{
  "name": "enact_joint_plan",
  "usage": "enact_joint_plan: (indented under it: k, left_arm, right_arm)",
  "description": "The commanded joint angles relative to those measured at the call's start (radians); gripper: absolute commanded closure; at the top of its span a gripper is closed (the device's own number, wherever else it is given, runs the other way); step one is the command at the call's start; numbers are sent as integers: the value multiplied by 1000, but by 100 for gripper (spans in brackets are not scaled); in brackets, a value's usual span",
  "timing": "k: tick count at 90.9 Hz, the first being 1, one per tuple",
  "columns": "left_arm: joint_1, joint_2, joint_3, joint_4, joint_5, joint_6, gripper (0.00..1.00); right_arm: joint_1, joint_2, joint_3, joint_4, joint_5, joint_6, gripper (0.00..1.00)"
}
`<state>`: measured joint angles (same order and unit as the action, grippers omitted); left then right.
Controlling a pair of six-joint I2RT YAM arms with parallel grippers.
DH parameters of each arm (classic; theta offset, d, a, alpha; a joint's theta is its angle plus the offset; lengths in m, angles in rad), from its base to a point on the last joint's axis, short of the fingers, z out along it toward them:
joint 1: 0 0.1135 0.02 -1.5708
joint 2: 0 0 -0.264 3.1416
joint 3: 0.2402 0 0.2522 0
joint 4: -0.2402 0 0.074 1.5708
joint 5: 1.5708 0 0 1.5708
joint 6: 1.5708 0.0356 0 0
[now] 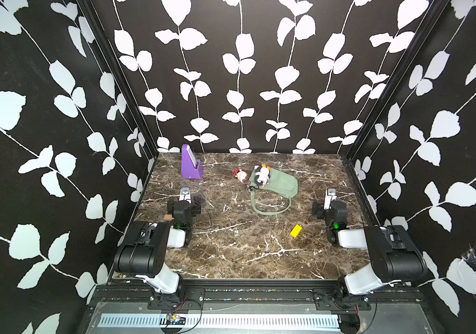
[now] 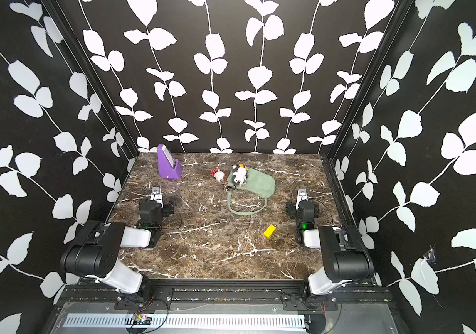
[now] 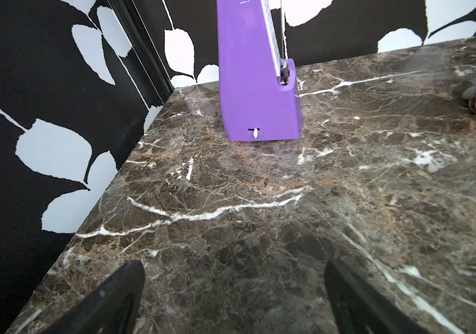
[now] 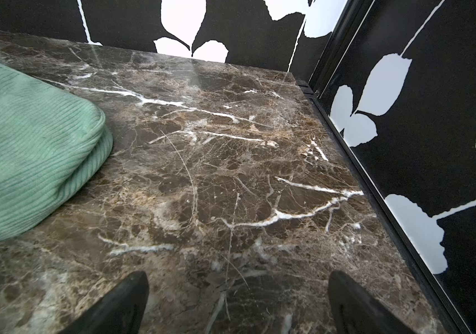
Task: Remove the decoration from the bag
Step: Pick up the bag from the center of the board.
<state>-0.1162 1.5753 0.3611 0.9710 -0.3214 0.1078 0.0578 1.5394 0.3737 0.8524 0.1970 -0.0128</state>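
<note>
One risk: the bag [image 1: 281, 186] looks soft and light, so yanking the plush [image 1: 261, 175] one-armed probably drags everything. The clip [image 1: 252, 188] is tiny, can't tell how it's hooked.
Arms: both folded low, one at frame left, one at frame right, wrists aimed at the back wall, neither touching the bag.
Fingers: left fingers [image 3: 115, 297] and right fingers [image 4: 121, 303] spread wide, empty, over bare table [image 1: 231, 248].
Bag spot: upper middle of frame in both top views, black-and-white plush lying on its left end.
</note>
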Motion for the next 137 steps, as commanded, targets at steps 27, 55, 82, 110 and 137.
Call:
enact_joint_plan:
  k: [27,55,82,110,137]
  left_arm:
    - [5,-10,13,1,7,-8,1]
    - [5,-20,12,16,-4,1,1]
    - [-14,-388,225,-671,-301,-344,1]
    - [-59,-517,453,-1061,18,-539,2]
    - [-339,-563,569,-1280,141,-524,3]
  right_arm:
    - [-6,-8,18,23,-11,10,1]
    - [-9,-48,44,-43,5,17,1]
    - [-9,-343,451,-908,92,243,1]
    - [3,-346,712,-1326,-340,411,10]
    - [347,-337,693,-1382,-218,485,13]
